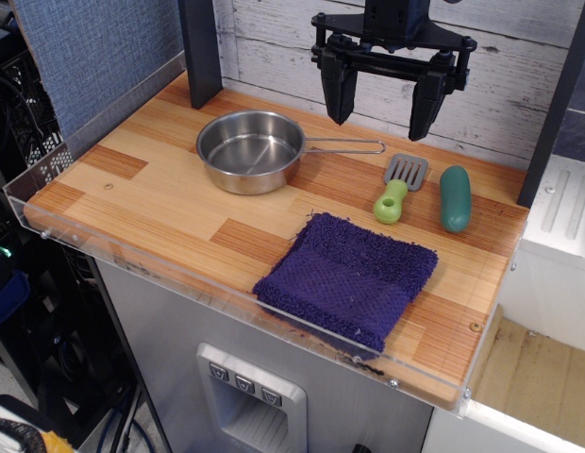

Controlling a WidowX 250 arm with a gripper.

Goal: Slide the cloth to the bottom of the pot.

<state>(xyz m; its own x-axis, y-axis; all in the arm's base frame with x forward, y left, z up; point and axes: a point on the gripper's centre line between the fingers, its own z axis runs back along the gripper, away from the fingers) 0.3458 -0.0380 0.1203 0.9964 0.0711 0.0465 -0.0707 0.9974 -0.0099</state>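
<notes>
The dark purple cloth [347,279] lies flat at the front right of the wooden tabletop, its front edge against the clear rim. The shiny steel pot [250,151] sits at the back middle, empty, with its wire-loop handle [347,146] pointing right. My black gripper [382,102] hangs in the air at the back, above the pot's handle and the spatula. Its two fingers are spread wide apart and hold nothing. It is well behind and above the cloth.
A spatula with a green handle [398,192] and a dark green cucumber-like toy [455,198] lie right of the pot, behind the cloth. A clear plastic rim [179,269] edges the table's front and left. A dark post [200,52] stands at the back left.
</notes>
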